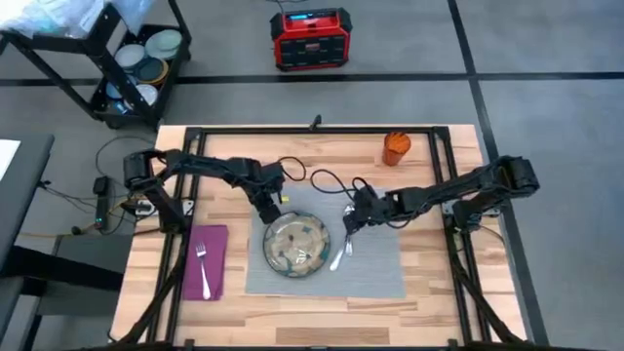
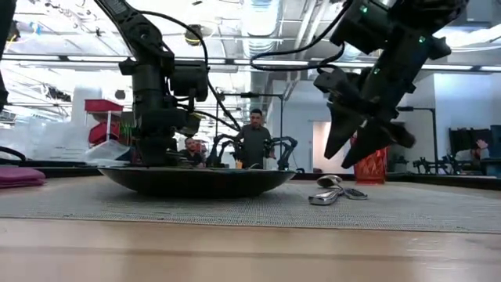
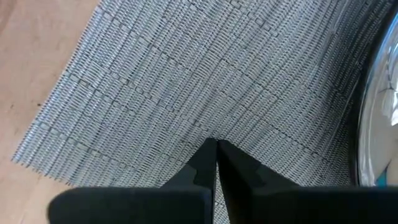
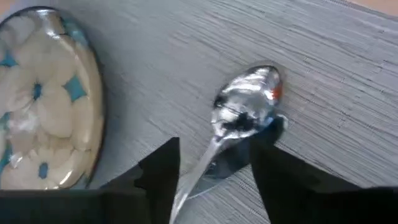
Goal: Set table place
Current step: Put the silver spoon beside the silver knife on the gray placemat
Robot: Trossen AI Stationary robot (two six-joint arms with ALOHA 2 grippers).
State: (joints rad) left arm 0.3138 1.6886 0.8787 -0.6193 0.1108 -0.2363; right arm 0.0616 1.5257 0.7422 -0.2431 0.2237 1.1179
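A grey ribbed mat (image 1: 375, 268) lies on the wooden table (image 1: 439, 302). The round patterned plate (image 1: 297, 244) stands on the mat's left part. The steel spoon (image 4: 249, 106) lies on the mat just right of the plate, with a second steel piece (image 4: 231, 163) partly under its neck. My right gripper (image 4: 214, 165) hangs open a little above the spoon (image 2: 333, 190), one finger on either side of its neck. My left gripper (image 3: 216, 148) is shut, pointing down at the mat (image 3: 205, 74) beside the plate's far left rim (image 3: 376, 124). A fork (image 1: 203, 269) lies on the magenta napkin (image 1: 207, 261) to the left. The orange cup (image 1: 396, 148) stands at the far right. My left gripper points its shut fingertips (image 3: 205, 155) down at the mat near the mat's far left corner. The plate hides the tips in the low view, so I cannot tell whether they touch the mat.
Black cables (image 1: 327, 180) loop in the air above the table. The right end of the mat and the table's near strip hold nothing. Off the table stand a red box (image 1: 310, 39) on the floor and a cart with dishes (image 1: 146, 63). People stand in the room behind.
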